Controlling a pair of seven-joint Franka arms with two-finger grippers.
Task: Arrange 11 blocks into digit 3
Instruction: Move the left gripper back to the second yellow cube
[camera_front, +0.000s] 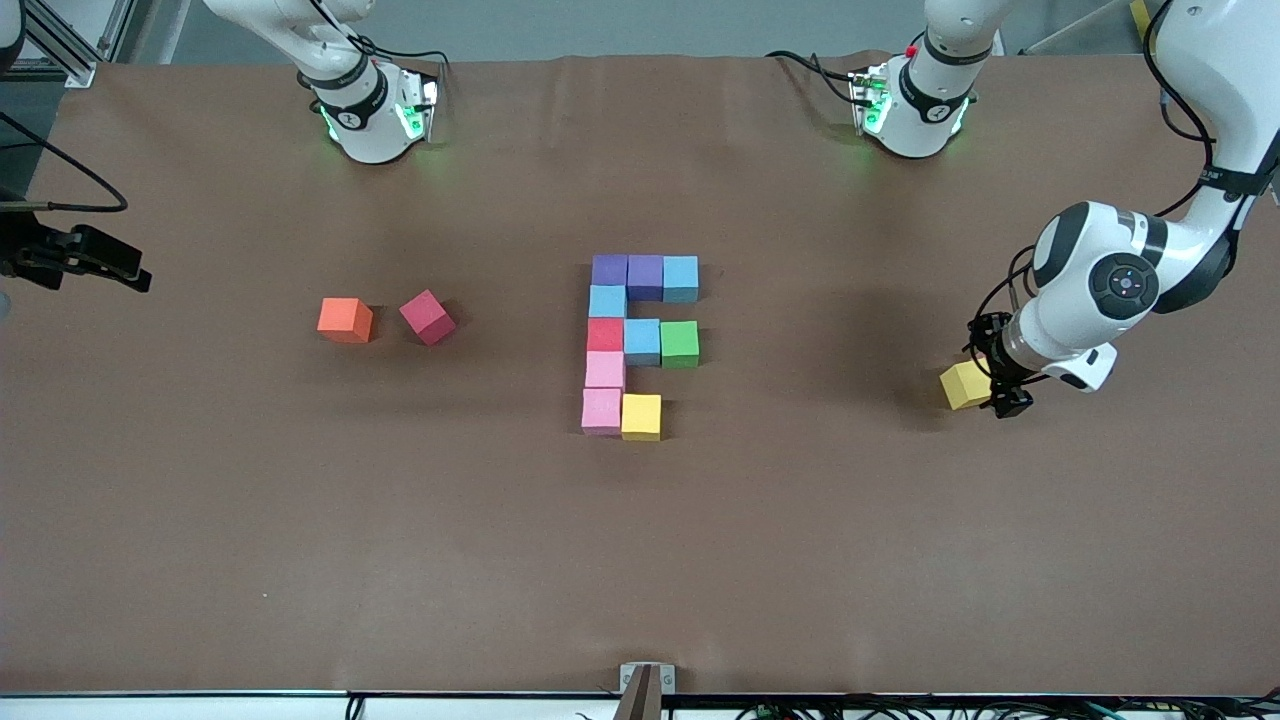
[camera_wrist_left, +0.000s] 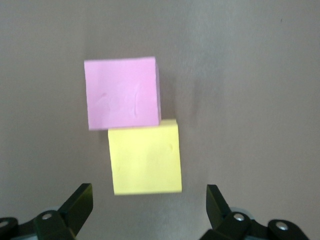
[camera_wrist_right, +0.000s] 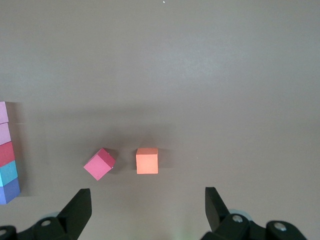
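Observation:
A figure of ten touching cubes (camera_front: 640, 345) lies mid-table: two purple and a light blue in the row farthest from the camera, then light blue, red, light blue, green, two pink (camera_front: 603, 392), and a yellow (camera_front: 641, 416) nearest the camera. A yellow cube (camera_front: 965, 385) sits toward the left arm's end, with my left gripper (camera_front: 1000, 395) right beside it. The left wrist view shows open fingers (camera_wrist_left: 148, 190) just short of a yellow cube (camera_wrist_left: 145, 158) that touches a pink cube (camera_wrist_left: 123, 93). My right gripper (camera_wrist_right: 147, 191) is open, empty, and high over the table.
An orange cube (camera_front: 345, 320) and a darker crimson cube (camera_front: 427, 317) sit apart toward the right arm's end; both show in the right wrist view (camera_wrist_right: 147, 161) (camera_wrist_right: 100, 164). A dark device (camera_front: 75, 258) juts in at that end's table edge.

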